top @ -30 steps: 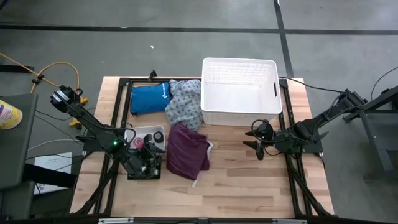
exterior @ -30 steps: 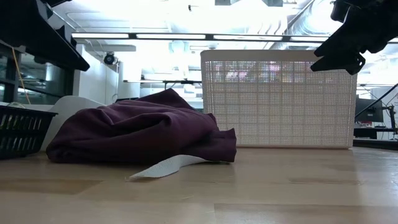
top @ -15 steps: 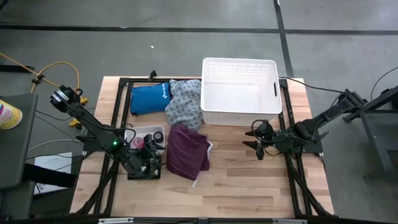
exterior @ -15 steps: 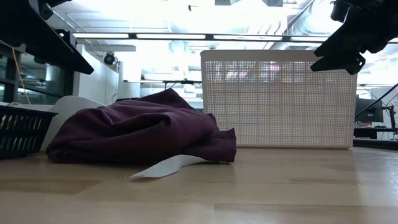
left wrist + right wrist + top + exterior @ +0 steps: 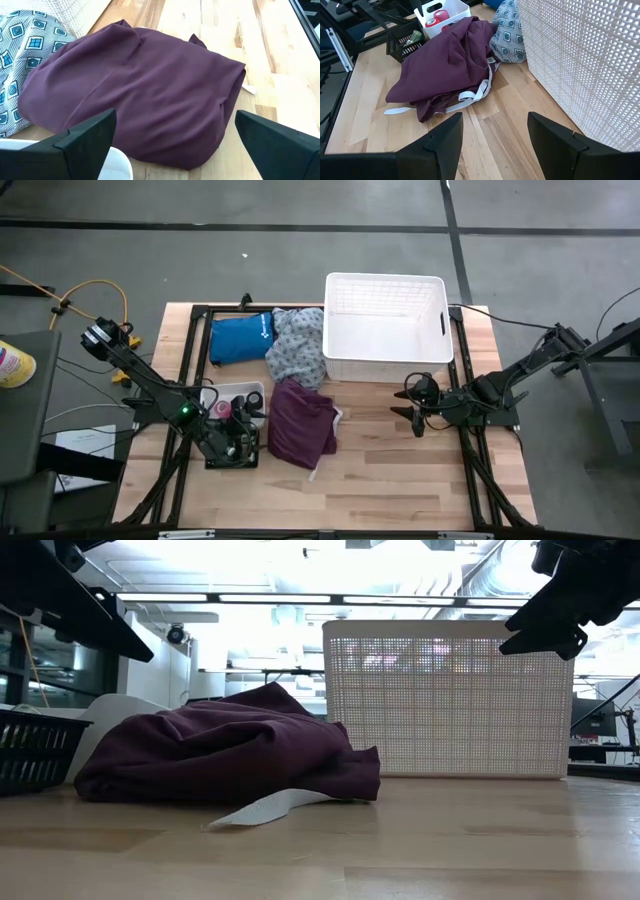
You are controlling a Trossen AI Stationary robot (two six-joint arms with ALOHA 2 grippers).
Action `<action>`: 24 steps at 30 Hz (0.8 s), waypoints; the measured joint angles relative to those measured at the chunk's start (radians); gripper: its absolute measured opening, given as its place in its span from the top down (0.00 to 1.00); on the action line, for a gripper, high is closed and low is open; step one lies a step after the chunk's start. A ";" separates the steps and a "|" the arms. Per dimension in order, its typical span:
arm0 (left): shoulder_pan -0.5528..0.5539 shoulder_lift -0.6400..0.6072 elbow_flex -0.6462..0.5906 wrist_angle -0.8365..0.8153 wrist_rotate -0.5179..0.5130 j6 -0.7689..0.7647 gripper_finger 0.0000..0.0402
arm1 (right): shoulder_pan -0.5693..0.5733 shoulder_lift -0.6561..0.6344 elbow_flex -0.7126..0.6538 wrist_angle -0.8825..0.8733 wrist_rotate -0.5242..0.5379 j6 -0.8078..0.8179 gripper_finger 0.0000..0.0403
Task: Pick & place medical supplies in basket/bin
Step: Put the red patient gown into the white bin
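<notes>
My left gripper (image 5: 175, 142) stands with its fingers spread wide and nothing between them, low over the table's left part. My right gripper (image 5: 495, 132) waits with jaws parted and empty, just in front of the white basket (image 5: 385, 320).

Risk, as I judge it: the maroon garment (image 5: 135, 90) lies directly ahead of my left gripper, loosely heaped. A shallow pinch could take only a top fold, and the cloth would trail or slip on the carry. Its pale tie straps (image 5: 470, 97) lie loose on the wood on the side toward my right gripper; they could drag or catch on the basket's wall. The small white tray (image 5: 232, 397) sits just under and beside my left gripper, with the black mesh crate (image 5: 230, 450) close by, so a careless swing might knock either and scatter the small supplies.

Condition of the items: the garment is matt, dark, softly creased and limp. The grey-patterned cloth (image 5: 20, 55) touches its far side, so lifting one may drag the other. Pink rolls (image 5: 440, 15) stand in the tray. The basket appears empty.
</notes>
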 joint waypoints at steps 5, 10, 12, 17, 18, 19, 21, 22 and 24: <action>0.000 0.000 0.000 0.000 0.000 0.000 0.00 | 0.000 0.000 0.000 0.000 0.000 0.000 0.48; 0.000 0.000 0.000 0.000 0.000 0.000 0.00 | 0.000 0.000 0.000 0.000 0.000 0.000 0.48; 0.000 0.000 0.000 0.000 0.000 0.000 0.00 | 0.000 0.000 0.000 0.000 0.000 0.000 0.48; 0.000 0.000 0.000 0.000 -0.013 0.000 0.00 | 0.000 0.000 0.000 0.000 0.000 0.000 0.48; 0.000 0.000 0.000 0.000 -0.013 0.000 0.00 | 0.000 0.000 0.000 0.000 0.000 0.000 0.48; 0.000 0.000 0.000 0.000 -0.014 0.000 0.00 | 0.000 0.000 0.000 0.000 0.000 0.000 0.48; 0.000 0.000 0.000 0.000 -0.016 0.000 0.00 | 0.000 0.000 0.000 0.000 0.000 0.000 0.48; 0.000 0.000 0.000 0.000 -0.016 0.000 0.00 | 0.000 0.000 0.000 0.000 0.000 0.000 0.48; 0.000 0.000 0.000 0.000 -0.017 0.000 0.00 | 0.000 0.000 0.000 0.000 0.000 0.000 0.48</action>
